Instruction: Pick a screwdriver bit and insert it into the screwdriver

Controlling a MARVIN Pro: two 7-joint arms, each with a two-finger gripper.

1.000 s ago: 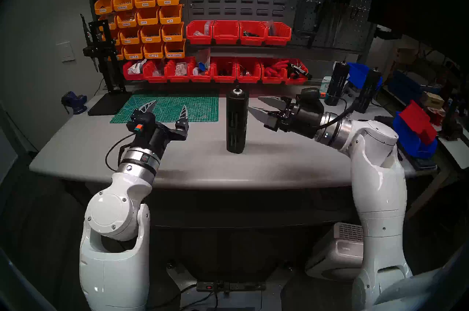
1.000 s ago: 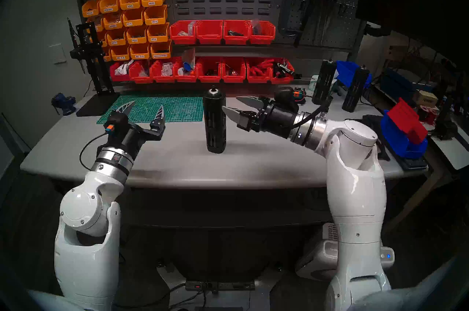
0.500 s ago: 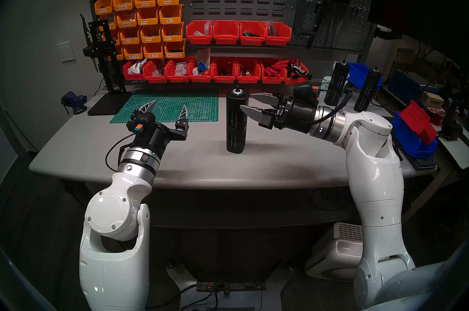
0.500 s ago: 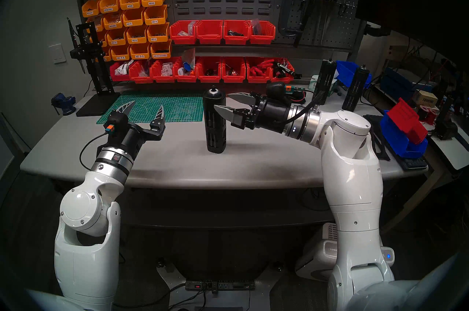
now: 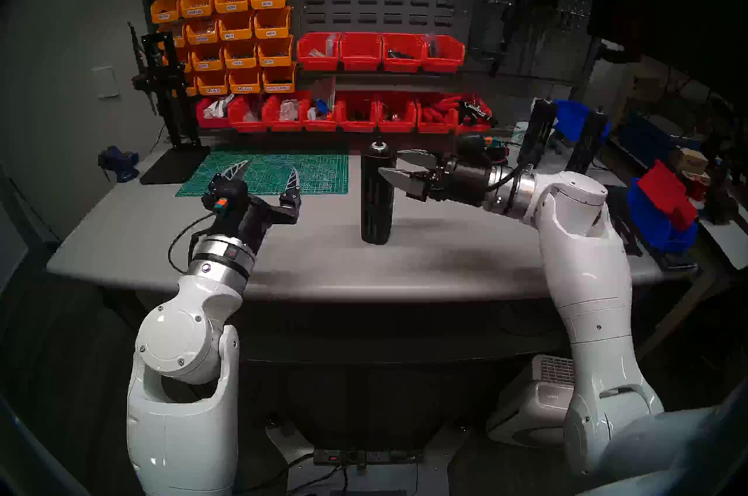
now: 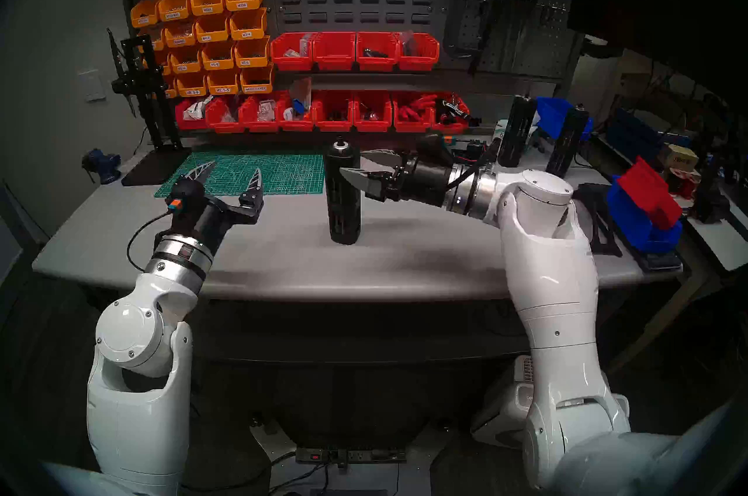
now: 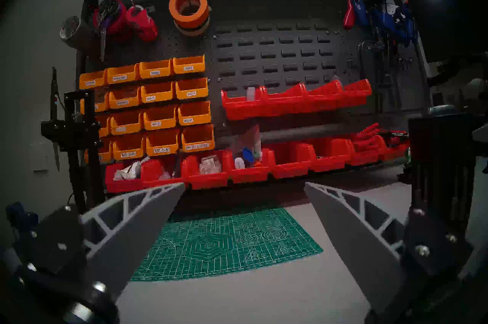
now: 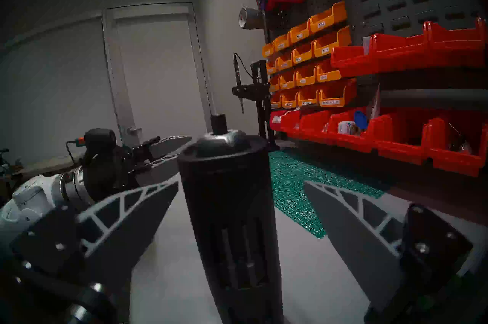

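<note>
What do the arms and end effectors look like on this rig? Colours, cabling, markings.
Both arms: glossy white shells, bare silver wrist rings, then black wrist housings. Each end effector, left end effector and right end effector, has two grey, pointed, leaf-shaped fingers with open truss ribbing on black bolted mounts. A black cable loops at each wrist, and each wrist carries a small orange-and-teal connector block. No sleeves.

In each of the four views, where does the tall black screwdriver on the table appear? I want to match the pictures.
Head stereo left: the screwdriver stands upright at table centre, right of the green cutting mat.
Head stereo right: the same, slightly left of centre.
Left wrist: only a dark slotted body at the right edge, probably it.
Right wrist: centre foreground, between the open fingers.
Shared landmark: the green mat, in all four views.
</note>
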